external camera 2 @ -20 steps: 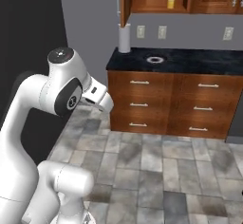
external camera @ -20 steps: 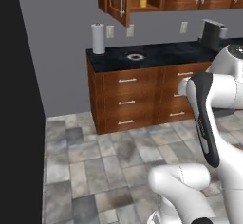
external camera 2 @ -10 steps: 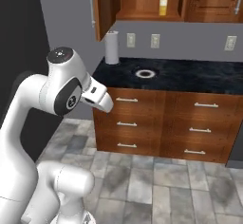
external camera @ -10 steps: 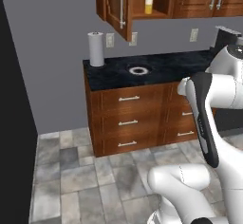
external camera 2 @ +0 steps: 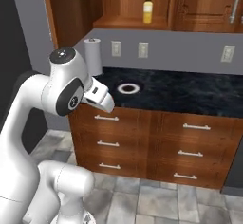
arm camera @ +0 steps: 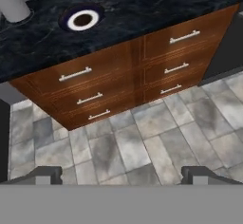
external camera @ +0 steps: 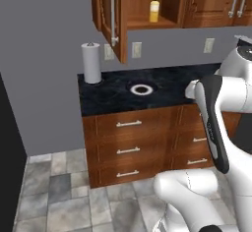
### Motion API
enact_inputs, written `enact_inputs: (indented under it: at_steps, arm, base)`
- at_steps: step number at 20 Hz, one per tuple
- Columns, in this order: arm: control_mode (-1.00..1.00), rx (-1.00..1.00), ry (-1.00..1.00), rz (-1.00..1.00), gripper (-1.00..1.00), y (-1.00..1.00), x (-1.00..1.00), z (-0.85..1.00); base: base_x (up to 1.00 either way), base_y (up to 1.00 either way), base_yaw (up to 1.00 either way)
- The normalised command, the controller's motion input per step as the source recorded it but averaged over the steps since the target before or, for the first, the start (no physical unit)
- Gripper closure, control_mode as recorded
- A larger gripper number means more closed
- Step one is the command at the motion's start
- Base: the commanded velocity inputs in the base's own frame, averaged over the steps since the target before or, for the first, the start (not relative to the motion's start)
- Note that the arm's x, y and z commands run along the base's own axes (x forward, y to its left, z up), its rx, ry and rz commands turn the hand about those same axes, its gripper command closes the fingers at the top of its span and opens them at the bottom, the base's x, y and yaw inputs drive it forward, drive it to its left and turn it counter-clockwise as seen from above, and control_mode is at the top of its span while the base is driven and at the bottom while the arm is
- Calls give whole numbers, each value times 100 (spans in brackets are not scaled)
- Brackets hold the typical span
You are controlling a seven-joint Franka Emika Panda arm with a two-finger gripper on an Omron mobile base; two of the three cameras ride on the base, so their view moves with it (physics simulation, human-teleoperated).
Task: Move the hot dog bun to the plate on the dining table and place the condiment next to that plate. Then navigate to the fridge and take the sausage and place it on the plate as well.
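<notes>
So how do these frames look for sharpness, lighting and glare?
Left base view: soft and slightly blurred, even flat light, the yellow bottle legible. Right base view: similar softness, no glare on the counter. Hand view: sharper, drawers crisp, gripper fingertips blurred at the bottom.

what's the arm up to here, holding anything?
Nothing held. The pincer is open over grey tiled floor, facing a black marbled wall counter with wood drawers. The small yellow squeeze bottle stands in the open upper wood cabinet, untouched. A white paper towel roll stands on the counter's left end.
</notes>
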Motion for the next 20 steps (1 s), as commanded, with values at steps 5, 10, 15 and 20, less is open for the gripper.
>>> enact_inputs:
  at_steps: [5,10,15,20]
  arm:
    - [100,0,0,0,-100,0,0,0]
    - [100,0,0,0,-100,0,0,0]
    - [100,0,0,0,-100,0,0,0]
    - [100,0,0,0,-100,0,0,0]
  base:
    - [81,-23,23]
    - [59,-33,21]
    - [31,-49,11]
    - [20,-48,7]
